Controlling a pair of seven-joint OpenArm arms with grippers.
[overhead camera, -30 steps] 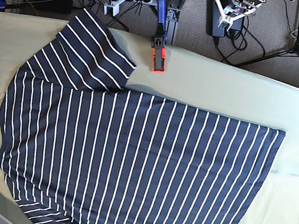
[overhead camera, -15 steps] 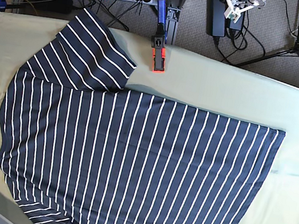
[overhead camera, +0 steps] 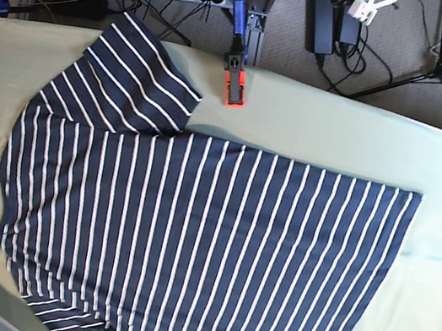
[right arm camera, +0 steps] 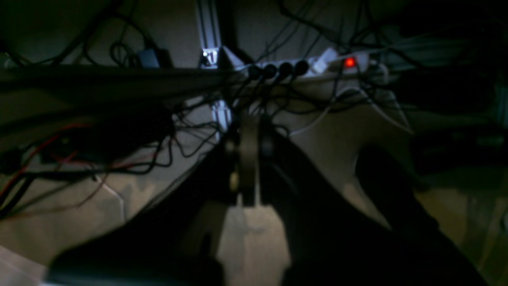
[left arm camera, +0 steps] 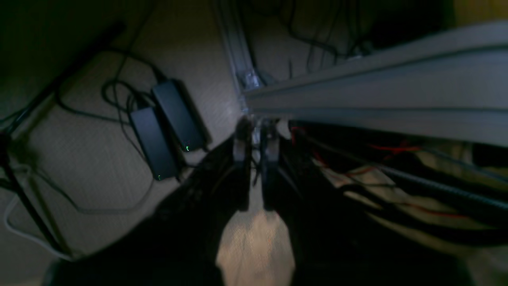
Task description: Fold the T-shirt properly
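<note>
Base view shows the T-shirt [overhead camera: 198, 247] spread flat across the olive table cloth [overhead camera: 338, 135], one sleeve angled toward the far edge beside a blue-and-orange clamp [overhead camera: 235, 78]. Both arms are raised behind the table. The left gripper [left arm camera: 254, 167] holds nothing, its jaws nearly together; the right gripper [right arm camera: 248, 167] is closed and empty.

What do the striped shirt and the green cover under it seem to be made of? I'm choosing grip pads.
The T-shirt looks like thin, soft knit fabric, matte: it lies limp and flat, with a few shallow ripples. The table cloth looks like plain woven textile, matte olive, with faint creases, pinned by a clamp. Exact fibres cannot be told.
</note>
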